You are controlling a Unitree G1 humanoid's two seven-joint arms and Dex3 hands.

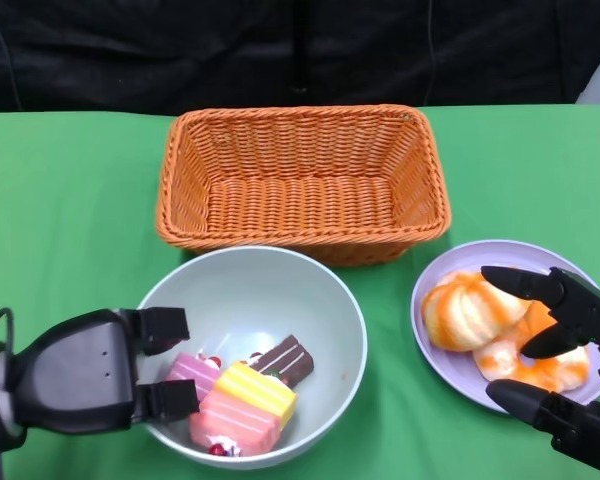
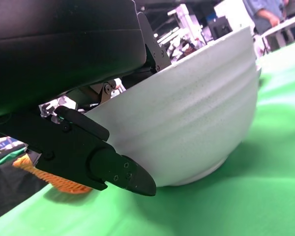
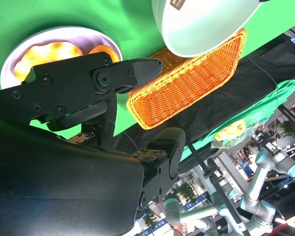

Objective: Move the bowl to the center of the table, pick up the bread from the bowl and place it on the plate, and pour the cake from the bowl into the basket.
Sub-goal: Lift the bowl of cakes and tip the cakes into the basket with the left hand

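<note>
Head view: left hand (image 1: 100,375) grips near-left rim of bowl (image 1: 310,290), fingers over edge beside cake (image 1: 242,400). Basket (image 1: 302,180) directly beyond bowl, long axis across tabletop (image 1: 70,200); pour goes forward. Bread (image 1: 480,320) on plate (image 1: 442,275).

Right wrist view: right hand (image 3: 96,91) spread, empty, above plate.

Left wrist view: fingers (image 2: 118,172) pressed against bowl's outer wall; bowl's base on tabletop.
</note>
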